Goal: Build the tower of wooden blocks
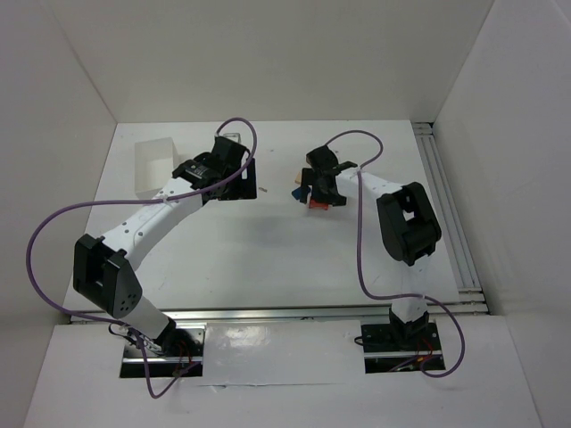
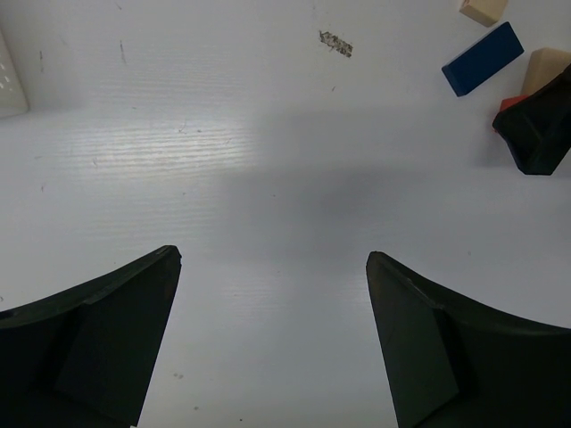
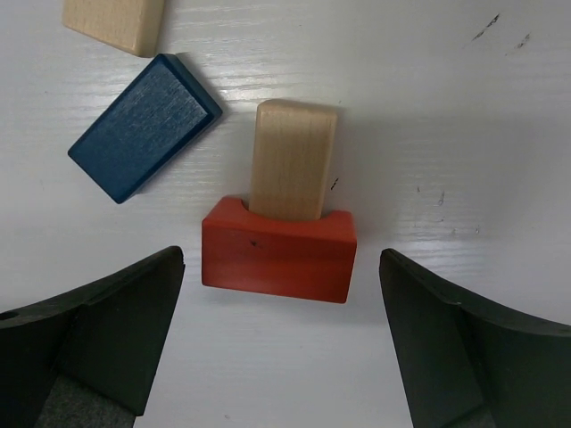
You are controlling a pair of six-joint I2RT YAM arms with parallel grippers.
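Four blocks sit on the table (image 3: 464,107) under the right end effector (image 3: 281,267), jaws wide, nothing held: red block (image 3: 277,252) with a pale block (image 3: 293,160) in its notch, blue block (image 3: 143,127) and second pale block (image 3: 114,22) nearby. I'd centre before closing so nothing gets nudged. Over bare table, the left end effector (image 2: 274,259) is wide and empty too. Can't tell if the pale block stands or lies, and the second one's cropped

white tub (image 1: 152,169) | far-left on table (image 1: 268,259) | upright, open top
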